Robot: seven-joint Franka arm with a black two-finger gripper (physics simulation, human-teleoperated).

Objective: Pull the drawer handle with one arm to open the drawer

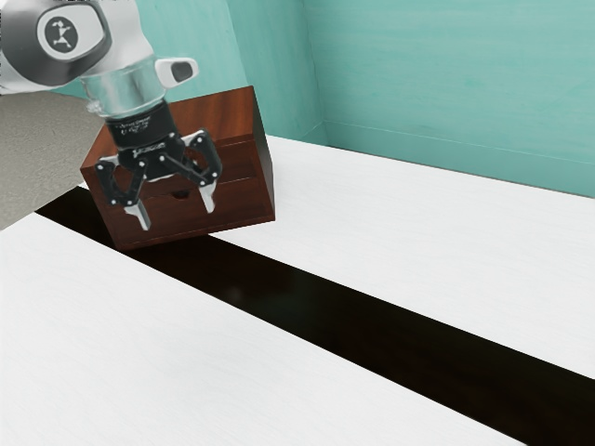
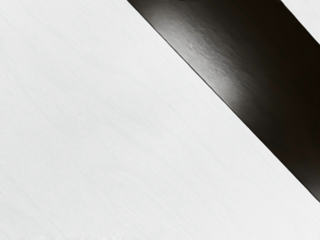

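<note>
Claw [image 1: 176, 213] spread wide before the drawer [image 1: 240, 177], whose front faces the black strip [image 1: 372, 325].

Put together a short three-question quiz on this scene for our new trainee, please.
1. True or false: the black two-finger claw is shut on the reddish-brown wooden drawer box.
2. Where does the drawer box stand in the exterior view? A: upper left. B: lower right. C: bottom centre.
3. Fill the gap: the white table is crossed by a glossy ____ stripe.

Key: 1 false, the claw is open in front of the box; 2 A; 3 black.
</note>
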